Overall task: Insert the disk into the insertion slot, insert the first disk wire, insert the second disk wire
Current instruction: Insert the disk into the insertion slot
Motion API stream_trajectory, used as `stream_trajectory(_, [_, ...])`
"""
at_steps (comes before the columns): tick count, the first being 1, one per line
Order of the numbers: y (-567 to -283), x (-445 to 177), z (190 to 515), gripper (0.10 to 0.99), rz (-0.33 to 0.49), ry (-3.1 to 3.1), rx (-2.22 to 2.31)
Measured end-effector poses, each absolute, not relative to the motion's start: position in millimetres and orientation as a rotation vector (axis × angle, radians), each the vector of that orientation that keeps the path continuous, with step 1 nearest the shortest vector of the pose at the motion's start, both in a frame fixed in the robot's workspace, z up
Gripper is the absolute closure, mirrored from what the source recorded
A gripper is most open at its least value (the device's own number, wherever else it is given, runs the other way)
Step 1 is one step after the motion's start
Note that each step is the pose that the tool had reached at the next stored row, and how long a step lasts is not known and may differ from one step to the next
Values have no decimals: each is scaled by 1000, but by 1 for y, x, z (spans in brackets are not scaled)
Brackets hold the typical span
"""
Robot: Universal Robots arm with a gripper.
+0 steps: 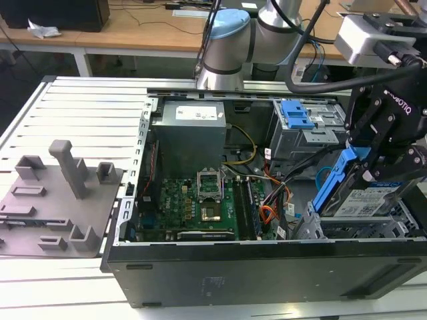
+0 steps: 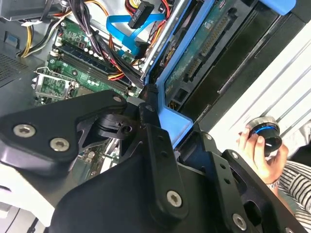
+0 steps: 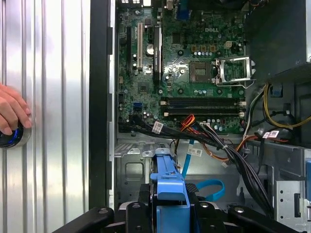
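Insertion was judged in hand: the disk (image 1: 363,199), clamped between the closed fingers of the gripper (image 1: 364,167), was held tilted above the insertion slot (image 1: 401,217), so levelling was judged necessary.

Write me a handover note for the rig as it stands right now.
Tool: shut on the disk, gripping its blue carrier.
Disk: tilted, lower end at the insertion slot, not seated flat.
Second disk wire: loose loop inside the case, not on the disk.
Done: nothing finished.
Left: seating the disk, both wires.
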State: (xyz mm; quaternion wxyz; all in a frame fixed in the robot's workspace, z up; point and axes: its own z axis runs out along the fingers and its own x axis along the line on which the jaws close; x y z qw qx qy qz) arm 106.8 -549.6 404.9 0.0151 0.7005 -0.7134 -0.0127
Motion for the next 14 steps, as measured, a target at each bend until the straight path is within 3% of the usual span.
stream_trajectory(7, [-550, 107, 405, 706, -39, -2220, 2180])
stream_trajectory(8, [-550, 107, 405, 643, -39, -2220, 2180])
stream_trajectory(10, [-550, 107, 405, 643, -39, -2220, 2180])
stream_trajectory(11, [-550, 107, 405, 659, -39, -2220, 2180])
stream_trajectory(14, [-550, 107, 405, 847, -39, -2219, 2179])
